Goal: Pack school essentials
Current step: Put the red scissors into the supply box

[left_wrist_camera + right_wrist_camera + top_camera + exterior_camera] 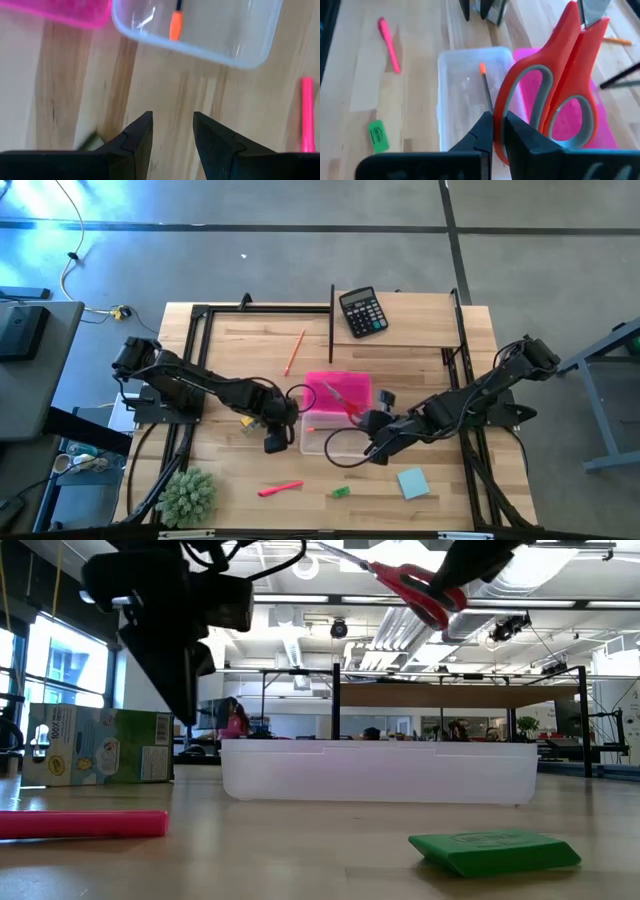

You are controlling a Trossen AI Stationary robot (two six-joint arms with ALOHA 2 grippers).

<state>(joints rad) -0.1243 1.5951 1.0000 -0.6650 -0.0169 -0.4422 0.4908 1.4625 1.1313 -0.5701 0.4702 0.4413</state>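
Observation:
My right gripper (372,425) is shut on the red-handled scissors (340,397), which hang in the air over the clear plastic box (322,437) and its pink lid (338,390). A dark pencil with an orange end (484,82) lies inside the box. My left gripper (275,442) is open and holds nothing; it hovers low over the bare table just left of the box. The orange pencil (294,352), pink marker (280,489), green piece (341,492), light-blue notepad (412,482) and crayon box (95,745) lie flat on the table. My right gripper (498,120) pinches the outer rim of one handle loop (506,102) of the scissors between its two fingers. The fingers come slanting down from the table's right side. The scissors are lifted clear (420,590), blades pointing away from the gripper toward the table's left.
A black calculator (362,311) sits near the far edge, and a spiky green plant ball (188,495) at the near left corner. Black frame rails (331,320) run along the far half of the table. Bare wood lies between the box and the near edge.

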